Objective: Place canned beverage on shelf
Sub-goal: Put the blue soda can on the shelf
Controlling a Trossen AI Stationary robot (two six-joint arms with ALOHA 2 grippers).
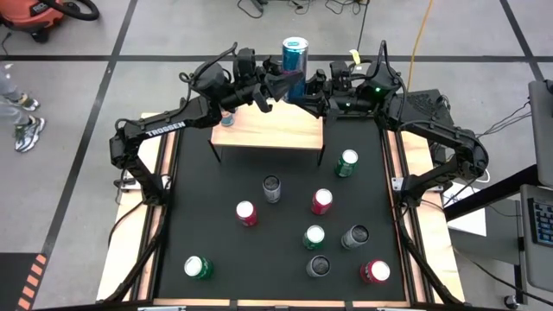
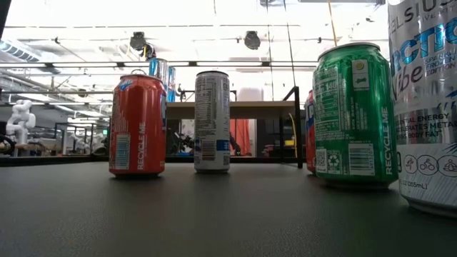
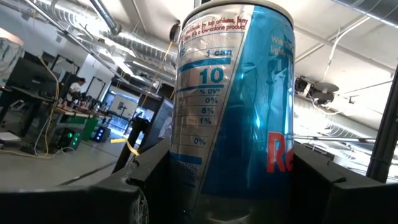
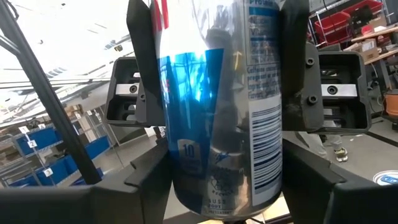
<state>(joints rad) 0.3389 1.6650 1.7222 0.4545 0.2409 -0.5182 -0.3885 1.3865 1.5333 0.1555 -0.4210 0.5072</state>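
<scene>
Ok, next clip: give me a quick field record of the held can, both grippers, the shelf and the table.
held can: blue can, upright, above the shelf's far edge
left gripper: fingers on the blue can
right gripper: fingers on the same can, opposite side
shelf: two cans at its left end
table: nine cans standing, red, green, grey

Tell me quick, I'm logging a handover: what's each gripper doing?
Left gripper: closed on the blue can.
Right gripper: closed on the same blue can.

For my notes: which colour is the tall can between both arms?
Blue and silver can; left wrist view shows it best.
</scene>
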